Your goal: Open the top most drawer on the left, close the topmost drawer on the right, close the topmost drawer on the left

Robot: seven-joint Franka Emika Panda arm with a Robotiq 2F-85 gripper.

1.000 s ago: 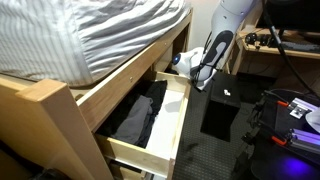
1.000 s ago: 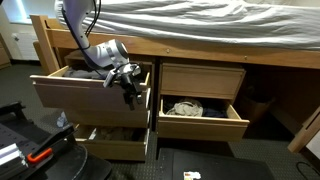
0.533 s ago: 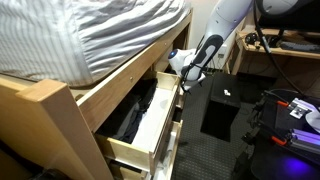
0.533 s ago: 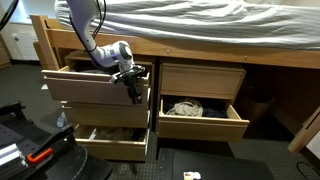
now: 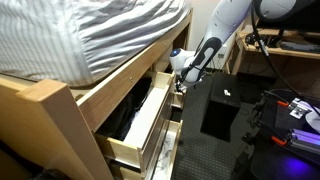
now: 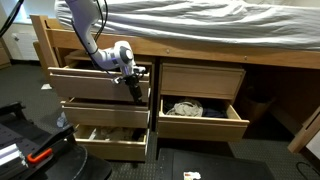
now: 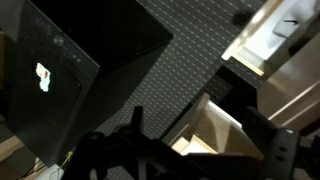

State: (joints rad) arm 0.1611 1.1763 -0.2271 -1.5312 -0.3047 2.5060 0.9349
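The gripper (image 6: pixel 133 86) sits against the front panel of the top left drawer (image 6: pixel 92 86), at the panel's end nearest the middle of the bed frame (image 6: pixel 255 46). Its dark fingers merge with the shadow there, but they are apart. In the other exterior view the gripper (image 5: pixel 178 80) touches the far upper corner of that drawer (image 5: pixel 143 132), just below the side rail of the bed frame (image 5: pixel 112 86). The drawer stands partly out from the frame, with dark clothing (image 5: pixel 130 114) visible inside it. The top right drawer (image 6: pixel 200 80) lies flush under the same rail. Beneath it the lower right drawer (image 6: pixel 205 122) is pulled out and holds crumpled cloth (image 6: pixel 184 108). On the left of the frame, the middle drawer (image 6: pixel 105 114) and the bottom drawer (image 6: pixel 112 148) also stand out from it. A mattress with a striped sheet (image 6: pixel 200 18) lies on top of the frame. In the wrist view the gripper (image 7: pixel 185 155) is only a dark shape at the lower edge, below and to the right of a black box (image 7: pixel 90 55) bearing a small white tag (image 7: pixel 43 76). Pale drawer wood (image 7: pixel 215 125) shows beside it.
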